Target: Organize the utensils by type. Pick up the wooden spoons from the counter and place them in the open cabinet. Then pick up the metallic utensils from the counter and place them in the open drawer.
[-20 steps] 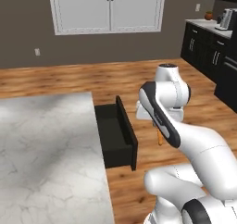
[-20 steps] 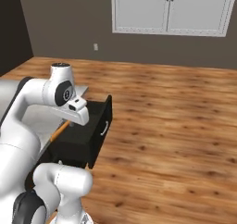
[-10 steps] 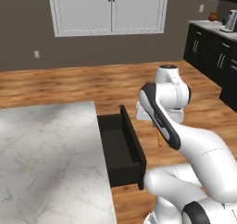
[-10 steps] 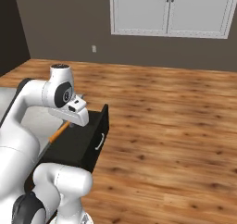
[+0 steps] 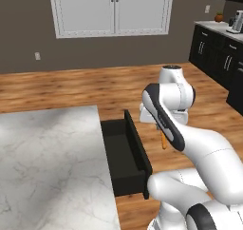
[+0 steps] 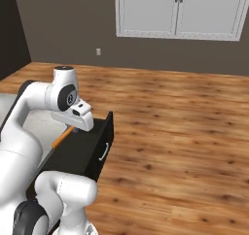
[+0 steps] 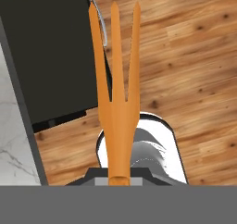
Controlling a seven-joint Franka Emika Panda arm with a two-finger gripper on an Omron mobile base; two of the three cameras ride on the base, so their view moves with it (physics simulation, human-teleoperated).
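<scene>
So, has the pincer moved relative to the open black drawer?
Yes: the pincer, gripping the orange fork, has advanced alongside the open black drawer toward the far wall.

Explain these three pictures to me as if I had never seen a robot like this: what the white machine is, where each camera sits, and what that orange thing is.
The white machine is a robot arm on a base that can drive, in a computer-rendered kitchen. Two cameras ride on the base behind the arm, one to its left and one to its right, looking forward and down. The third sits on the hand and looks along the gripper. The gripper holds an orange fork with three long prongs; the base views show it as an orange stick under the hand. Below it is the open drawer, black inside, with nothing visible in it, pulled out from under the white marble counter. The fork's tips hang over the drawer front and the wooden floor.
</scene>
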